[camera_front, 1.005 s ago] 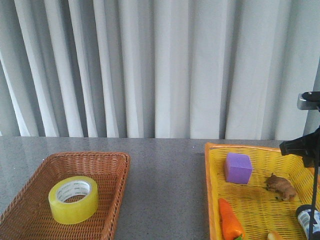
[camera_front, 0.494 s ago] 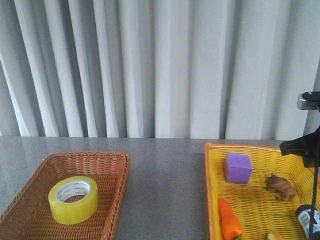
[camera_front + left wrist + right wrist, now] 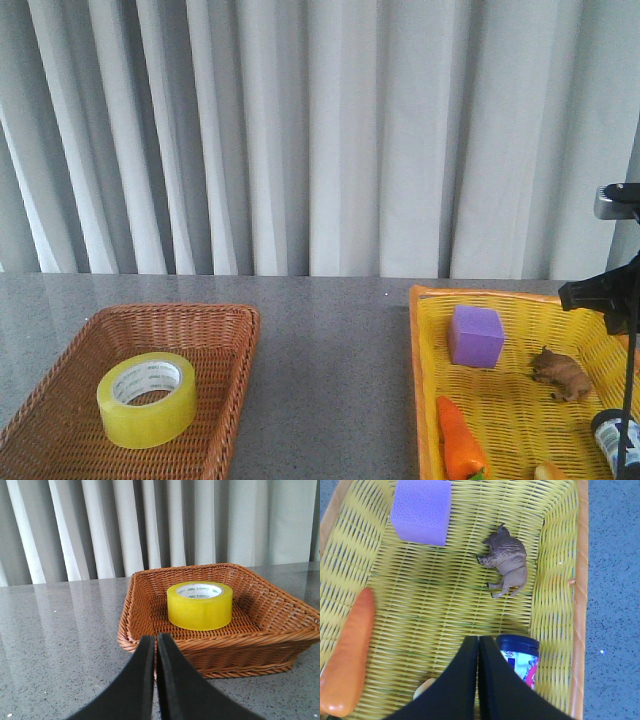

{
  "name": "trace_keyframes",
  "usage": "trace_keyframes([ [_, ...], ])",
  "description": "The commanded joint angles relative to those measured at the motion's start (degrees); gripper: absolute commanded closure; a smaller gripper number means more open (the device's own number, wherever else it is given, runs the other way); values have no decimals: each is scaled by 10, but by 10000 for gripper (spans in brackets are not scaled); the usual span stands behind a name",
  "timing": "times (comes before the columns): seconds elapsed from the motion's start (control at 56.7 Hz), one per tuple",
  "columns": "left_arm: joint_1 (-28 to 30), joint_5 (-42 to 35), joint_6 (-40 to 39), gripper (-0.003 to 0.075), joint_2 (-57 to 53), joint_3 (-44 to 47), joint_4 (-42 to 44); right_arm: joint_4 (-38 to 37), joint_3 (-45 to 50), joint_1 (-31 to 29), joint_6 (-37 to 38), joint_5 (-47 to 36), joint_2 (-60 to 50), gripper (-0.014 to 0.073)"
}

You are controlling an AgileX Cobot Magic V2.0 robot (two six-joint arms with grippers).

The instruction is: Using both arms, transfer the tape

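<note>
Backdrop: pale grey pleated curtain (image 3: 300,130) behind a grey speckled tabletop (image 3: 330,360).

Left side: brown wicker basket (image 3: 215,400), rectangular, sitting on the tabletop. Contents: one tape (image 3: 147,398), a yellow translucent roll with white printed core, lying flat with its hole upward, roughly mid-basket, clear of the walls.

Right side: yellow woven basket (image 3: 425,380) with orange rim. Contents: purple cube (image 3: 475,335) at the far end; brown animal figurine (image 3: 562,373) just right of the cube, lying on its side; carrot (image 3: 458,440) along the left wall toward the near end; dark-lidded jar (image 3: 612,437) with a printed label against the right wall; a small pale item near the front edge, too cut off to identify.

Left tool (image 3: 154,645): black fingers pressed together, clenched on nothing, low over the tabletop just outside the brown basket's near rim, pointing toward the tape, apart from it.

Right tool (image 3: 478,647): fingers likewise closed and empty, above the yellow basket, beside the jar.

Black parts (image 3: 605,295) of the right tool show at the right edge in the front view.
</note>
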Motion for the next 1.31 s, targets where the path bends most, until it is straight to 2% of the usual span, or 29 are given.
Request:
trace_keyframes([
  [0.0,2,-39,-6,727,-10,-5,-6,2,-13,-4,-6,-28,-29,601],
  [0.159,2,-39,-6,727,-10,-5,-6,-1,37,-2,-6,-61,-92,601],
  [0.282,2,-39,-6,727,-10,-5,-6,-14,171,-2,-8,-140,-192,601],
  [0.423,2,-39,-6,727,-10,-5,-6,-88,327,-2,-13,-286,-315,601],
  [0.529,2,-39,-6,727,-10,-5,-6,-91,430,-2,-13,-356,-414,601],
  [0.758,2,-39,-6,727,-10,-5,-6,-67,595,-2,-12,-361,-604,601],
  [0.935,2,-39,-6,727,-10,-5,-6,-50,698,-2,23,-369,-720,601],
  [1.288,2,-39,-6,727,-10,-5,-6,-23,886,-2,70,-471,-887,601],
])
